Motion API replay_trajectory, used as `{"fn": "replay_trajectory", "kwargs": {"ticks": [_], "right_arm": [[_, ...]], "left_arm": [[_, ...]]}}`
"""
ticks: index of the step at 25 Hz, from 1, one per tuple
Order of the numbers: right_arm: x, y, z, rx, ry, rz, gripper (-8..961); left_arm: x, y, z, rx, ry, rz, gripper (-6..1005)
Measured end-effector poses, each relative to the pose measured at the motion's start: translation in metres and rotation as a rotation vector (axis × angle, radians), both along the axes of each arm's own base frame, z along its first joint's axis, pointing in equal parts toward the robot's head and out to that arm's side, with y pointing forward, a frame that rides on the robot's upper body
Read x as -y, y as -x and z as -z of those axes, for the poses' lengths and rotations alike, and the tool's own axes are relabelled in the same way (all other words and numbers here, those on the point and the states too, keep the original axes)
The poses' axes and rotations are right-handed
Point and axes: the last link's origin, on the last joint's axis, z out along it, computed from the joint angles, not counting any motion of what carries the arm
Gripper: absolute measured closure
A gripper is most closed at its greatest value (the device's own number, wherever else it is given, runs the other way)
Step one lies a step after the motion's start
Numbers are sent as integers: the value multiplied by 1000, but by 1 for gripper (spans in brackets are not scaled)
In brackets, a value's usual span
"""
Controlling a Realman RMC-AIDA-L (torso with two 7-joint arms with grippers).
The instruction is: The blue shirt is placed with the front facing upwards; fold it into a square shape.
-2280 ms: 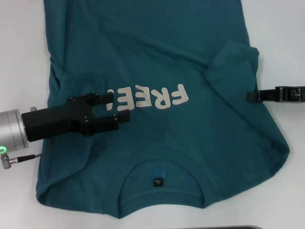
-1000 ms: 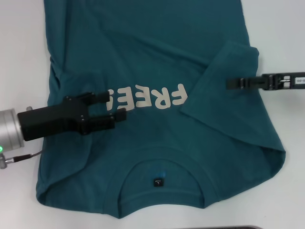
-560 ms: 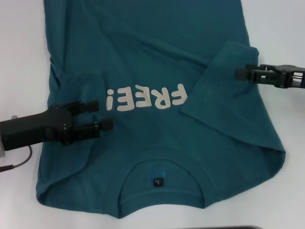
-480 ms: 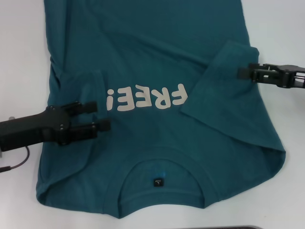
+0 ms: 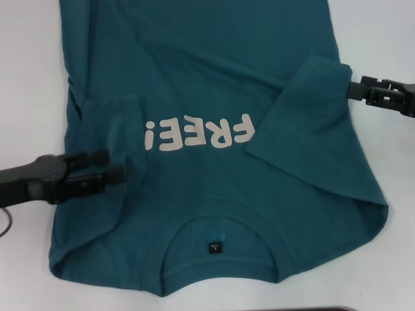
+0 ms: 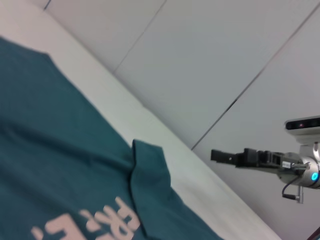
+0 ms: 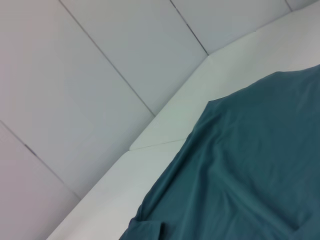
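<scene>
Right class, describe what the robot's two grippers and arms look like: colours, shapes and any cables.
Left gripper: matte black, two slim parallel fingers on a blocky black body, with a thin dark cable behind. Right gripper: black, narrow, long; the left wrist view shows a silver wrist with a blue light.

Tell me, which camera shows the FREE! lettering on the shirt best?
The head view: all of the FREE! lettering shows on the blue shirt. The left wrist view catches only some letters at its edge; the right wrist view shows plain cloth only.

Blue shirt [image 5: 214,78] hem beyond the head view's top edge.
</scene>
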Motion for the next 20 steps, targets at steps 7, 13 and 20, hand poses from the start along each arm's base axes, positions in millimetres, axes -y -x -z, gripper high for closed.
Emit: {"fn": "replay_trajectory", "kwargs": {"ticks": [7,13,20], "right_arm": [[-6,8,-2,1,9,-36,39],[-10,11,-3,7,6,-46,38],[-14,13,-4,9,0,-55,38]], "left_arm": [[14,16,-20,0,103,-168,126],[26,33,-34,-15,128,-280,126],[39,51,-38,-69,136,-352,125]]}}
